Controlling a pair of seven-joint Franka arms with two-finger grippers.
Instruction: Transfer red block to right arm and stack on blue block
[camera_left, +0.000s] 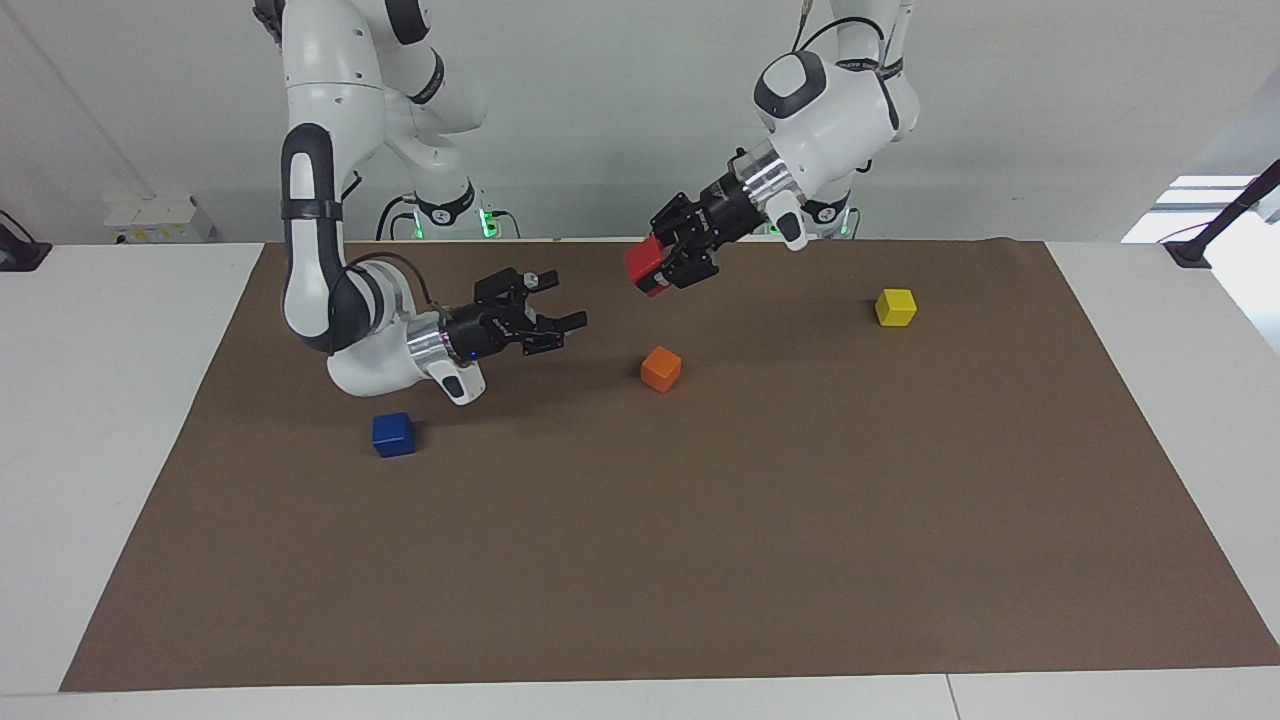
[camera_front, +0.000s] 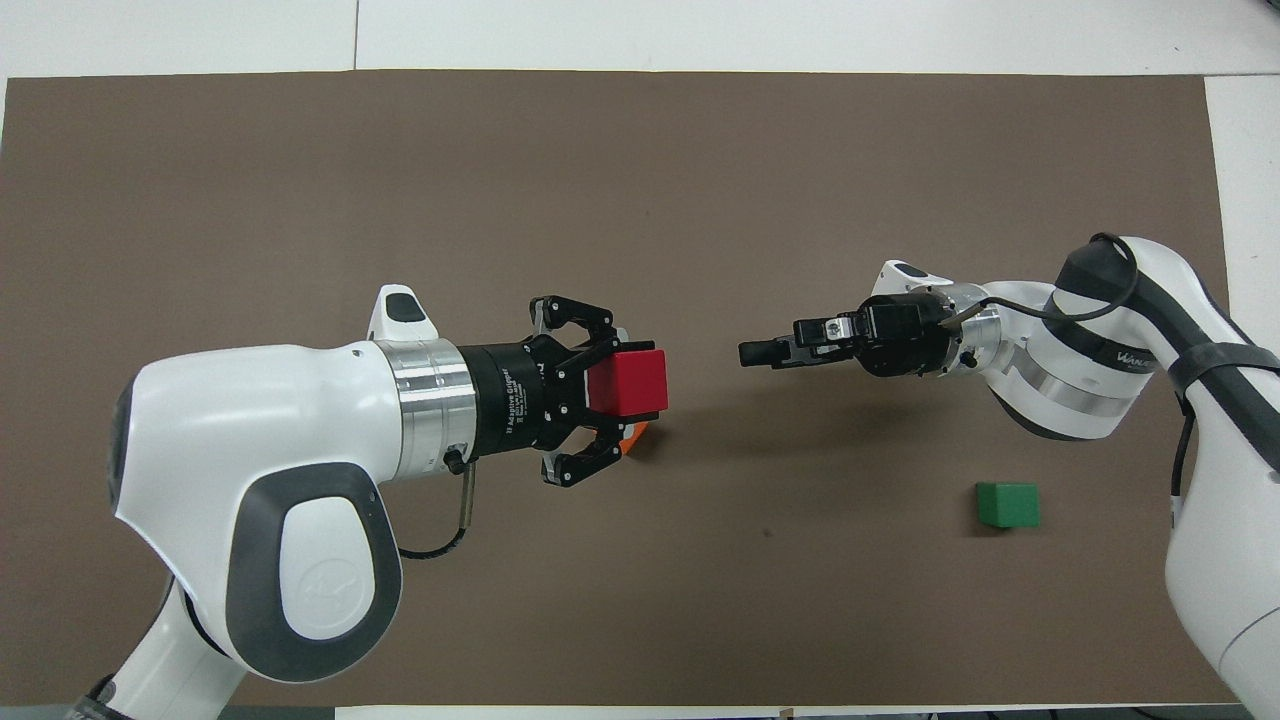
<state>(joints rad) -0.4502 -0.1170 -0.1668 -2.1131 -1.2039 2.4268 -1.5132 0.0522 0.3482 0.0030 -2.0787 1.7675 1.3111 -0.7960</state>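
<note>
The red block (camera_left: 646, 266) is clamped in the left gripper (camera_left: 668, 262), in the air above the orange cube (camera_left: 661, 368). The right gripper (camera_left: 545, 322), fingers spread and empty, points at it from its 8 o'clock in the facing view. The handover is in hand; next the block must slide between those fingers before the blue block (camera_left: 393, 434) matters.

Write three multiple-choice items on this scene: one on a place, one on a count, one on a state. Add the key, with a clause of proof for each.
1. Where does the blue block lie?
A. toward the right arm's end of the table
B. toward the left arm's end
C. stacked on another block

2. How many blocks rest on the mat?
A. two
B. four
C. five

3. The left gripper is:
A. open and empty
B. shut on the red block
C. resting on the mat

Key:
1 A: it lies alone on the mat, below the open right gripper.
2 B: blue, green, orange and yellow lie there.
3 B: red sits between its fingers, in the air.
</note>
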